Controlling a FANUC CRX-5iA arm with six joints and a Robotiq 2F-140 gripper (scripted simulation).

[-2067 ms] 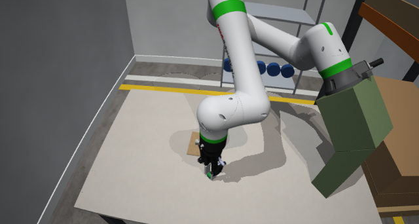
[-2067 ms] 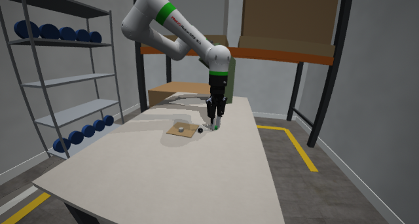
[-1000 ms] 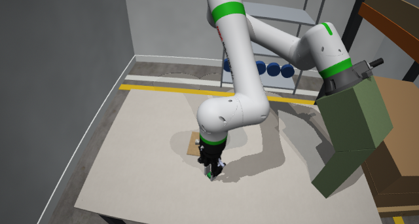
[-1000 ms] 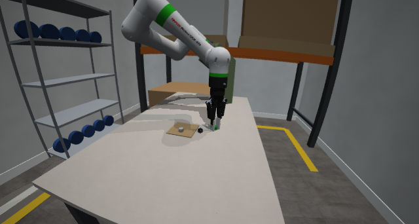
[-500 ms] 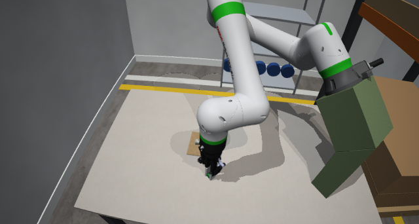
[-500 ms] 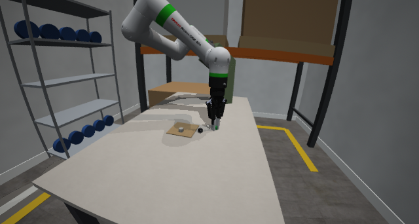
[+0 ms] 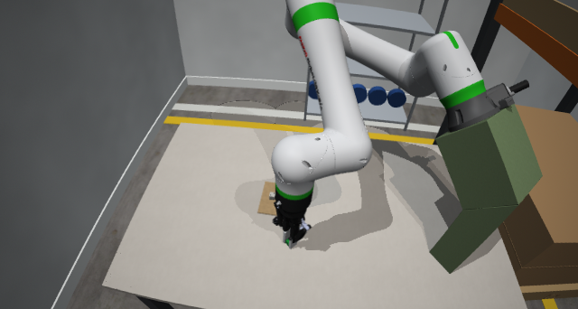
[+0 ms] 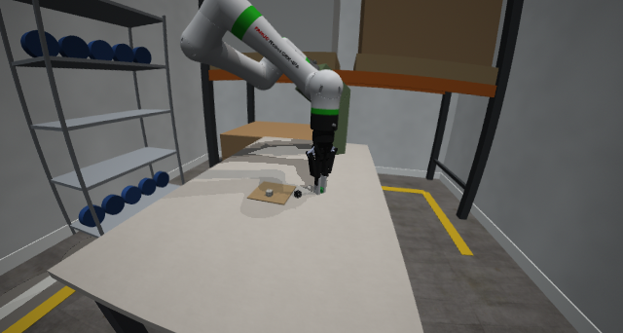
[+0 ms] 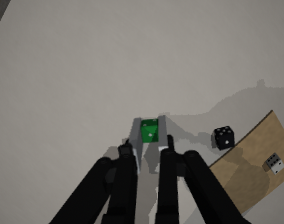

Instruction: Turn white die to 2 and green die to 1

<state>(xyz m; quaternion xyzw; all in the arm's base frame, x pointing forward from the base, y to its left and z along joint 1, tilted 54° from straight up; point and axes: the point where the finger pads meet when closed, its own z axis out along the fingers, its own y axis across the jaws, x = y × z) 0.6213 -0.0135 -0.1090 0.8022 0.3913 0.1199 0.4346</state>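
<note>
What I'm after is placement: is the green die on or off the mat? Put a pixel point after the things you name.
Off: the green die (image 7: 287,242) (image 8: 321,190) (image 9: 150,132) is between the fingers (image 7: 284,237) (image 8: 317,187), clear of the mat's (image 7: 265,206) (image 8: 282,198) (image 9: 264,136) edge.

three dice are seen: one green die (image 7: 287,242) (image 8: 321,190) (image 9: 150,132), one black die (image 8: 298,194) (image 9: 224,138) and one white die (image 7: 272,195) (image 8: 269,193) (image 9: 275,163). one mat (image 7: 265,206) (image 8: 279,200) (image 9: 230,177), one tabletop (image 7: 203,255) (image 8: 243,255) (image 9: 68,75), one arm (image 7: 334,74) (image 8: 287,51) and one end effector (image 7: 288,243) (image 8: 320,191) (image 9: 150,127) are shown. ten blue discs (image 7: 377,96) (image 8: 113,204) are counted in the exterior view, five in each of two rows.
</note>
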